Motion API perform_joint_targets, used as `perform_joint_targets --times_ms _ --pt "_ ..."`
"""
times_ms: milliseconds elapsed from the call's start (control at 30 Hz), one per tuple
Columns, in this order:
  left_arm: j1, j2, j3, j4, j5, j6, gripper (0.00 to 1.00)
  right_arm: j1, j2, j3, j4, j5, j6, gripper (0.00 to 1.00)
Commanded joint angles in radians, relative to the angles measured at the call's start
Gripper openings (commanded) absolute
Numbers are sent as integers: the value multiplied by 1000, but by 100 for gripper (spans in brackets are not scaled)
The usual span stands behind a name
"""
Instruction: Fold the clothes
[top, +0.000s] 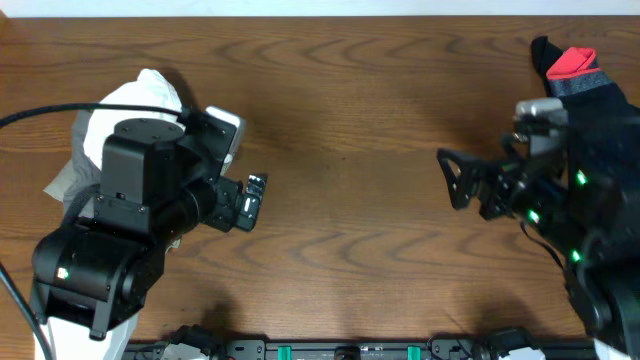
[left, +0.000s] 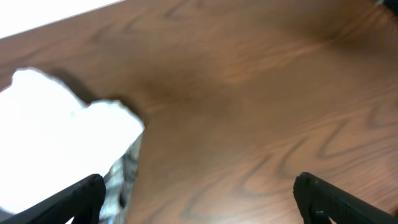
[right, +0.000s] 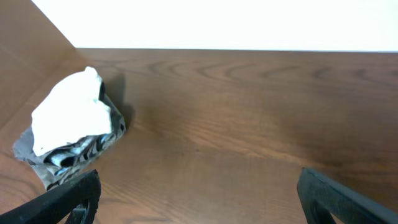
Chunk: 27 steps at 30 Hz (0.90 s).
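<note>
Left hand (left: 199, 184) spread, right hand (right: 199, 179) spread (both empty); white clothes (right: 65, 118) bunched

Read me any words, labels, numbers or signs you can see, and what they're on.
No readable text anywhere.
White garment: blank on top; the dark marks on its lower fold are too blurred to read.
Black-and-red garment: no lettering shows.
</note>
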Motion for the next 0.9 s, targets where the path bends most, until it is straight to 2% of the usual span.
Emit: perform_joint_targets --times_ms 0,500,867 --pt "-7 15 10 -29 -95 -32 98 -8 -42 11 -14 10 -19 99" --pt "-7 57 3 -45 -94 -32 98 -8 -69 11 -121 10 -18 99" --pt "-7 58 3 -45 -94 -32 98 -8 -69 11 -122 10 27 99"
